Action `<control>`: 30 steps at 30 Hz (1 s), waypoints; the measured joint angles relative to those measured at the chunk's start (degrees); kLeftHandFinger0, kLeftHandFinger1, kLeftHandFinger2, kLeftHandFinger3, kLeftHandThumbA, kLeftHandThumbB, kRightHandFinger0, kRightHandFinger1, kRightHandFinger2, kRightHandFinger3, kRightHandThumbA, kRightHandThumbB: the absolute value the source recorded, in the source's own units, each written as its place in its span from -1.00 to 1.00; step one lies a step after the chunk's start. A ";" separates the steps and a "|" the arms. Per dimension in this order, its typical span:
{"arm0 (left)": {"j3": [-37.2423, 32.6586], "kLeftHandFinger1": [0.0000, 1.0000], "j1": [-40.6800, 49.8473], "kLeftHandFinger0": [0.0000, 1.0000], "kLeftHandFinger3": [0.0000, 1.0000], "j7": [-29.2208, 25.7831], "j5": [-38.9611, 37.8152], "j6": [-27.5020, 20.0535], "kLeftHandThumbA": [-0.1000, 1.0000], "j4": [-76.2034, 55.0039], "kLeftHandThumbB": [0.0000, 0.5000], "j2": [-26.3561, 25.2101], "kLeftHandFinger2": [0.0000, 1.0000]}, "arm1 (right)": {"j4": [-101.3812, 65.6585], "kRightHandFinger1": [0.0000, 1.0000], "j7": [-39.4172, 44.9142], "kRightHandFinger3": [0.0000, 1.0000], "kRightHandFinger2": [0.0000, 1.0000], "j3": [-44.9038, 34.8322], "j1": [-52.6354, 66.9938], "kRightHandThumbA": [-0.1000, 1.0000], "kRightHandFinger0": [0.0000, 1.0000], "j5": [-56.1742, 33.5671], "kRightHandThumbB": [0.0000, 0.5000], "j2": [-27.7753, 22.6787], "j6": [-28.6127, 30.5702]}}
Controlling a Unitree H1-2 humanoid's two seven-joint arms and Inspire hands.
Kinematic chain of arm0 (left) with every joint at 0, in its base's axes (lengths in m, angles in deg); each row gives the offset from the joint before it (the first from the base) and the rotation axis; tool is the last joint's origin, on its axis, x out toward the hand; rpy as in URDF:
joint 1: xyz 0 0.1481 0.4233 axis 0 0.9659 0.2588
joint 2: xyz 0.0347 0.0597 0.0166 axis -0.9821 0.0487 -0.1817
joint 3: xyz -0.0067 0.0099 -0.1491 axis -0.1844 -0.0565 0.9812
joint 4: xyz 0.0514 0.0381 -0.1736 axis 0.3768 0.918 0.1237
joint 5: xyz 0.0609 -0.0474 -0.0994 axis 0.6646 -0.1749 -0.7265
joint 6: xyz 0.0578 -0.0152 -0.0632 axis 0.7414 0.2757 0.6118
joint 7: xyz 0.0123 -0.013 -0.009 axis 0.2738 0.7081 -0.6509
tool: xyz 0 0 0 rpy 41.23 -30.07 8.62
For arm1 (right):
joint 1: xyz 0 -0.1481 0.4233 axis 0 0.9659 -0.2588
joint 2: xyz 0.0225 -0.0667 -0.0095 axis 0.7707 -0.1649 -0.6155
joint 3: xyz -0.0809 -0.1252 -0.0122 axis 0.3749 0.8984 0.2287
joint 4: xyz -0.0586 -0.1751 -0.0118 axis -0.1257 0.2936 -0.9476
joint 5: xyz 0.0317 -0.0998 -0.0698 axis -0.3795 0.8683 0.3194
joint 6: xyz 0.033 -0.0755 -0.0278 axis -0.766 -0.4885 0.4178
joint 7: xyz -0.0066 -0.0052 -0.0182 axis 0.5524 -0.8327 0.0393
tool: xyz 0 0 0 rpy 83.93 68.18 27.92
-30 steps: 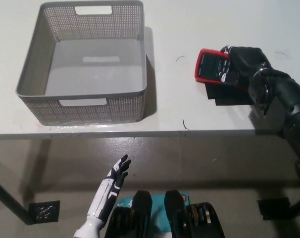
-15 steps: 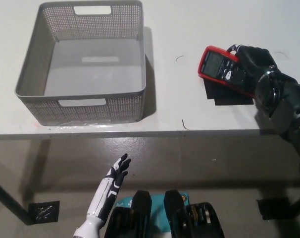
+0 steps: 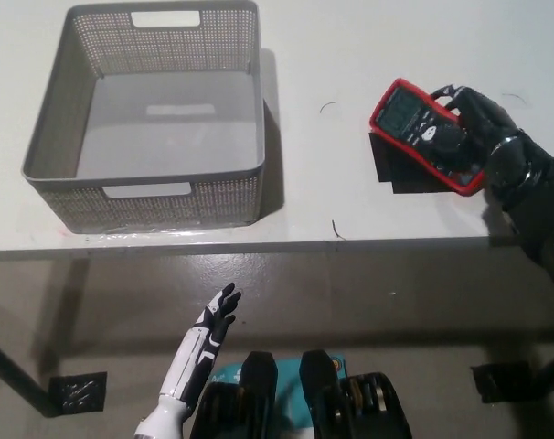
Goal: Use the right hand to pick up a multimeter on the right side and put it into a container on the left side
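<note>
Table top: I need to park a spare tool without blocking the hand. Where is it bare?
The bare strip of table between the basket and the multimeter is free, and the basket's floor is empty. It is crowded at the right edge, where the right hand grips the multimeter over a black mat. The left hand rests below the table.

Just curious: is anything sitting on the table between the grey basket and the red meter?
No: the head view shows bare white table between basket and multimeter.
</note>
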 measured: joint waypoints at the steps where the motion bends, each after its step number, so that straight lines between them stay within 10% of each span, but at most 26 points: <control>1: 0.00 1.00 0.01 1.00 1.00 0.00 0.00 0.05 1.00 0.08 0.35 0.00 1.00 | 0.03 -0.26 0.53 1.00 0.58 -2.55 0.15 -1.00 -1.00 -1.12 -0.50 0.07 -0.29; 6: 0.00 1.00 0.02 1.00 1.00 0.00 0.00 0.27 1.00 0.38 0.43 0.01 1.00 | 0.27 -0.99 2.47 1.00 0.11 -13.98 0.59 -1.00 -1.00 -6.39 -0.55 -0.03 -2.53; 14: 0.01 1.00 0.16 1.00 1.00 -0.01 0.01 0.34 1.00 0.42 0.31 0.00 1.00 | 1.28 -0.82 5.45 1.00 0.20 -30.75 1.05 -1.00 -1.00 -14.34 -0.74 0.22 -7.70; 15: 0.01 1.00 0.18 1.00 1.00 -0.01 0.01 0.34 1.00 0.43 0.29 0.00 1.00 | 1.28 -0.82 5.59 0.66 0.18 -32.02 1.05 -1.00 -1.00 -14.96 -0.73 0.23 -8.08; 18: 0.01 1.00 0.28 1.00 1.00 -0.01 0.01 0.36 1.00 0.43 0.30 0.00 1.00 | 1.30 -0.64 6.44 1.00 0.20 -38.52 1.04 -1.00 -1.00 -18.45 -0.66 0.20 -9.89; 30: 0.00 1.00 0.38 1.00 1.00 -0.01 0.07 0.37 1.00 0.45 0.28 -0.01 1.00 | 1.35 -0.71 8.69 1.00 0.16 -60.18 1.03 -1.00 -1.00 -30.82 -0.65 1.00 -15.96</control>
